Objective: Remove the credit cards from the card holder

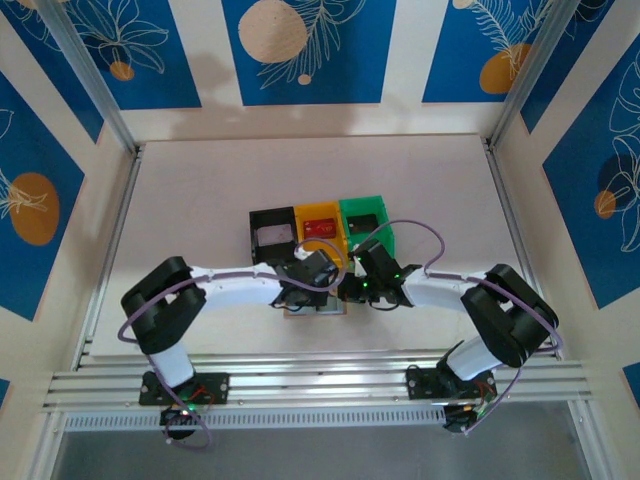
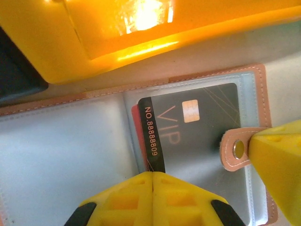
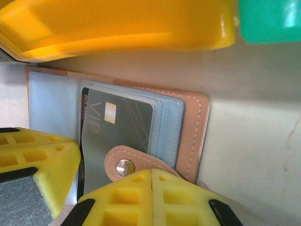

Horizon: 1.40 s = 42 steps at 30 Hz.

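both pinch shut: left gripper (image 2: 154, 181) on dark card (image 2: 197, 127), right gripper (image 3: 151, 176) on card holder (image 3: 194, 123)

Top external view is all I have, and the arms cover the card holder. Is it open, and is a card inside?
Observer: Open. The card holder has a grey VIP card in a clear pocket.
Operator: Where's the left gripper?
Observer: The left gripper is shut at that card's near edge.
Operator: And the right?
Observer: The right gripper is shut, tips against the snap tab.
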Available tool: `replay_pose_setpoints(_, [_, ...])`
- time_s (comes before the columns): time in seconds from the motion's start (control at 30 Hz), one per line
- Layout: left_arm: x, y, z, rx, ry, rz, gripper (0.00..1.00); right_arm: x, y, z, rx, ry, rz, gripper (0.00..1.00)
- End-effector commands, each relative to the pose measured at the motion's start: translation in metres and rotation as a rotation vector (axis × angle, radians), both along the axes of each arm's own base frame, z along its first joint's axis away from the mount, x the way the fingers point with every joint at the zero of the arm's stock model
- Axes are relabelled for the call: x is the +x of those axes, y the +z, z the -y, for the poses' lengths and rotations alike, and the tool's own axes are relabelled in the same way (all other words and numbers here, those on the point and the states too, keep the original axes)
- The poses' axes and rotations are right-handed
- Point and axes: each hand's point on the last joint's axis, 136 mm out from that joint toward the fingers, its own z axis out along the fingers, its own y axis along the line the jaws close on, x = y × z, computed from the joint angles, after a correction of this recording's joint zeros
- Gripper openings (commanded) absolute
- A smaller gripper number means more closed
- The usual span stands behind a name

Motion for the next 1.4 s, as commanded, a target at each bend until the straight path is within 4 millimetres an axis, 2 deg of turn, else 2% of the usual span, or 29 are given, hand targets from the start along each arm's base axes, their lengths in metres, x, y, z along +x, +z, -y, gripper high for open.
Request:
replay_pose_setpoints(0.0, [-0.001, 0.02, 0.016, -0.096, -0.021, 0.028, 0.0, -0.023, -0.022, 0.02, -0.099, 0.009, -0.088, 0.02])
replay_pose_setpoints(0.23, [-0.002, 0.025, 0.012, -0.107, -0.02, 0.038, 0.0, -0.021, -0.015, 0.023, -0.083, 0.0, -0.08, 0.02])
replay_pose_setpoints(0.37, [-0.004, 0.023, 0.011, -0.113, -0.018, 0.034, 0.0, -0.02, 0.001, 0.02, -0.05, 0.017, -0.047, 0.02])
replay_pose_setpoints(0.5, [-0.004, 0.022, 0.011, -0.111, -0.017, 0.033, 0.0, -0.015, 0.011, 0.027, -0.067, -0.001, -0.006, 0.03])
replay_pose_setpoints(0.63, [-0.004, 0.017, 0.01, -0.085, -0.018, 0.02, 0.01, -0.013, 0.006, 0.037, -0.09, -0.041, -0.036, 0.03])
replay_pose_setpoints(0.87, [-0.006, 0.008, 0.006, -0.051, -0.017, -0.002, 0.16, -0.011, -0.005, 0.046, -0.129, -0.085, -0.067, 0.04])
replay_pose_setpoints(1.13, [-0.007, 0.001, 0.008, -0.04, -0.022, -0.023, 0.27, -0.01, -0.019, 0.041, -0.13, -0.082, -0.103, 0.04])
replay_pose_setpoints(1.37, [-0.007, -0.002, 0.005, -0.028, -0.021, -0.022, 0.31, -0.013, -0.024, 0.034, -0.129, -0.068, -0.112, 0.04])
